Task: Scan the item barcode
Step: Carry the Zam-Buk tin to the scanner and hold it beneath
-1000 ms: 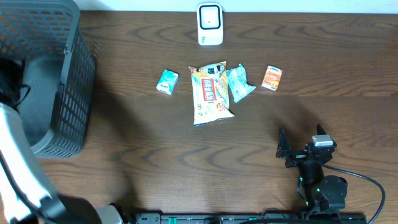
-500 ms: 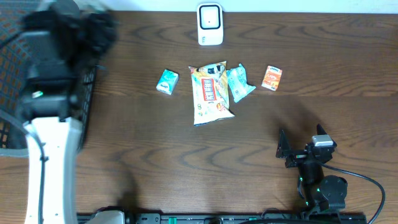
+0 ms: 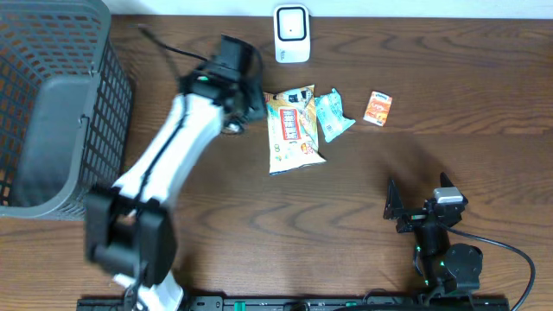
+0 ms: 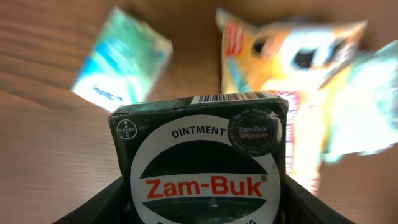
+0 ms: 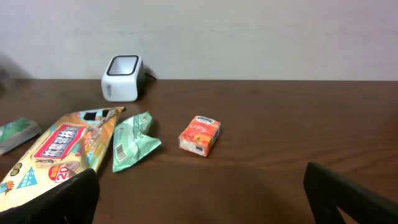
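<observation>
Bare wood is lying open before the snack bag (image 3: 292,130), the basket (image 3: 52,104) crowding the left edge. The left gripper (image 3: 237,105), its arm stretching diagonally, is clamping the ointment box (image 4: 202,168) beside that bag, short of the scanner (image 3: 292,33). The right gripper (image 3: 417,197) is gaping wide.

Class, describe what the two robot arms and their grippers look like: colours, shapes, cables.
The left arm has a long white link, black joints, a black gripper and a thin black cable. The right arm is all black, with a grey block on top, a green light, flat black fingers and a looping black cable.
</observation>
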